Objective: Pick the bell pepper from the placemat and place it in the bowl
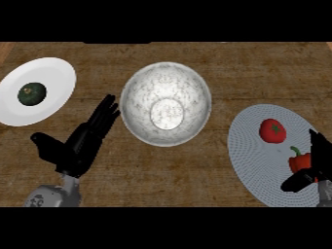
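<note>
A red bell pepper (299,161) with a green stem lies on the round grey placemat (258,163) at the lower right. My right hand (331,163) is right beside it. The straight fingers stand along the pepper's right side and the thumb reaches under its near end, so the hand is open. The marbled white bowl (136,97) sits at the counter's middle with nothing in it. My left hand (82,141) rests open on the counter left of the bowl, fingers pointing up toward it.
A red tomato (272,130) lies on the placemat just beyond the pepper. A white plate (53,73) at the far left holds a dark green round vegetable (32,93). The counter top is brown wood.
</note>
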Motion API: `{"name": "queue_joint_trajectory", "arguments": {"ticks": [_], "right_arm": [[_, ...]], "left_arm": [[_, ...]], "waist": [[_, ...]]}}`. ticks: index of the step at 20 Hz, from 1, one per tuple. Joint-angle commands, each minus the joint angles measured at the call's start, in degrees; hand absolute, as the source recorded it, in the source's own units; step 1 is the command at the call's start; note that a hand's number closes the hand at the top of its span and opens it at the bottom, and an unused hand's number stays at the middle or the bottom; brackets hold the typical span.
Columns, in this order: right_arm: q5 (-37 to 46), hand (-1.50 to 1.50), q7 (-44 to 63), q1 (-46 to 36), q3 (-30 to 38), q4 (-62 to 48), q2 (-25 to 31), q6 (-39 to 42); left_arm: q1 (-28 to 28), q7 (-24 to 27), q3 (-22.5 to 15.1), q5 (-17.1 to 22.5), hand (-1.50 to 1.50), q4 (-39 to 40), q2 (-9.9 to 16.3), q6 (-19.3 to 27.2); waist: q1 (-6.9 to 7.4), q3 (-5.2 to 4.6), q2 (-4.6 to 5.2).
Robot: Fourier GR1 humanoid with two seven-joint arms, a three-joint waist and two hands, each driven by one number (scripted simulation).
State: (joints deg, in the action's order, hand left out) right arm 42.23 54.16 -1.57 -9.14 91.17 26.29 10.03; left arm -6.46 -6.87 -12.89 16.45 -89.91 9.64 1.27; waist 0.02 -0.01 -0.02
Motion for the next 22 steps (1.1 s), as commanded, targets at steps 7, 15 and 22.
{"name": "queue_joint_trajectory", "arguments": {"ticks": [7, 15, 22], "right_arm": [[5.43, 1.5, -12.9, 1.7, 2.83, -4.56, -0.74, -3.1], [11.38, 1.5, -11.88, -0.27, -0.32, -5.2, -4.81, -3.33], [21.9, 1.5, 1.59, -5.74, -13.55, -0.2, -16.69, -0.47]], "left_arm": [[-0.29, -2.15, 2.94, -1.91, 0.0, -0.69, -1.92, -1.5], [-1.4, -1.49, 4.37, -2.4, 0.0, 1.45, -2.35, -4.19], [-1.82, -3.95, 2.93, -3.22, 0.0, -0.94, -3.85, -2.76]], "waist": [[-0.01, 0.02, 0.0], [-0.05, 0.0, 0.02], [1.33, -0.1, 0.01]]}}
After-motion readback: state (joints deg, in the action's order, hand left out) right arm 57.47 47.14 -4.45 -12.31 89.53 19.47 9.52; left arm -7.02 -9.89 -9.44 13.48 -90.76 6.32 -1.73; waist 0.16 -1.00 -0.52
